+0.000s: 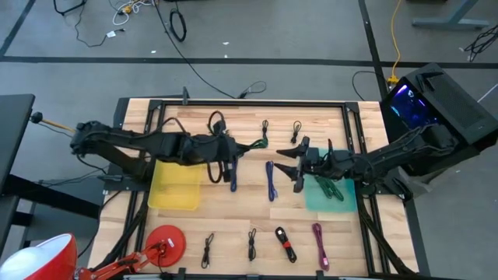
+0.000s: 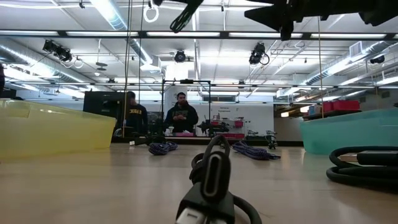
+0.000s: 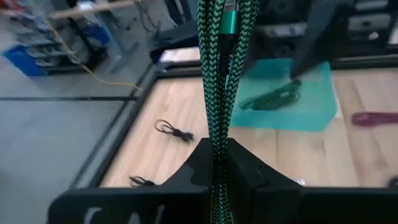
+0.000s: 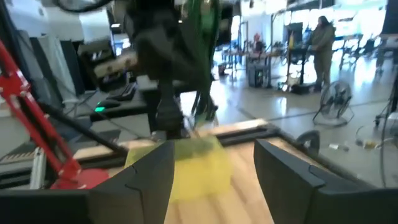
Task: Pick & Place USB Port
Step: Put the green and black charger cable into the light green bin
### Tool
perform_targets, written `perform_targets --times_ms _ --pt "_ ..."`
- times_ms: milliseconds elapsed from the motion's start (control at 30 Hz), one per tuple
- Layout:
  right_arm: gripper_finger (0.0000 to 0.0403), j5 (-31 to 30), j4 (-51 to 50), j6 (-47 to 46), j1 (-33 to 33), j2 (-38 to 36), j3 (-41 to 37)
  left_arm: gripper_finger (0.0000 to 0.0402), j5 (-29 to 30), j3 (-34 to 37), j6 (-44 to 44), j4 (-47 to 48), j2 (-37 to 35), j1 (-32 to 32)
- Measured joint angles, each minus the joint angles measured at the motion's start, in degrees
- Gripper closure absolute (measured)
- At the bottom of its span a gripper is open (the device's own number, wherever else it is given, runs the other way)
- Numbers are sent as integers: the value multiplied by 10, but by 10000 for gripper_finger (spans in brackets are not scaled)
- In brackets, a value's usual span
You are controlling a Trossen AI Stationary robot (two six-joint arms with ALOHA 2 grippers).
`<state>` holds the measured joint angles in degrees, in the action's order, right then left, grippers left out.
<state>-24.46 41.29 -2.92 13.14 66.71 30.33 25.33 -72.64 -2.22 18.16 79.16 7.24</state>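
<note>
High view first: the left gripper (image 1: 247, 148) is out over the middle of the table (image 1: 233, 214), just past the yellow bin (image 1: 175, 187), with a green braided cable (image 1: 259, 143) pinched in it and sticking out toward the right arm. The right gripper (image 1: 294, 159) sits a little way off facing it, fingers spread and holding nothing, right at the near edge of the teal bin (image 1: 331, 198), which already has a green cable (image 1: 331, 189) lying in it. A blue cable (image 1: 270, 180) lies on the wood between the two arms, and there's a purple cable (image 1: 319, 245) down by the front edge. Low view: mostly a black cable plug (image 2: 214, 177) right up in the lens, yellow bin on one side, teal bin on the other, two people (image 2: 180, 115) standing way back in the room. Left wrist view: the green braided cable runs straight up, clamped tight between the dark fingers (image 3: 245, 171), teal bin beyond it. Right wrist view: its own fingers (image 4: 149, 171) are wide apart, looking at the other arm and the yellow bin.
</note>
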Motion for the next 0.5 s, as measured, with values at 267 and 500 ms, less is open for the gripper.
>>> perform_targets --times_ms 267,500 --pt "184 32 48 32 -39 -1 0 381 -95 1 -19 -61 24 -45" --pt "184 51 50 29 -63 -1 0 381 -139 0 -12 -54 56 -79"
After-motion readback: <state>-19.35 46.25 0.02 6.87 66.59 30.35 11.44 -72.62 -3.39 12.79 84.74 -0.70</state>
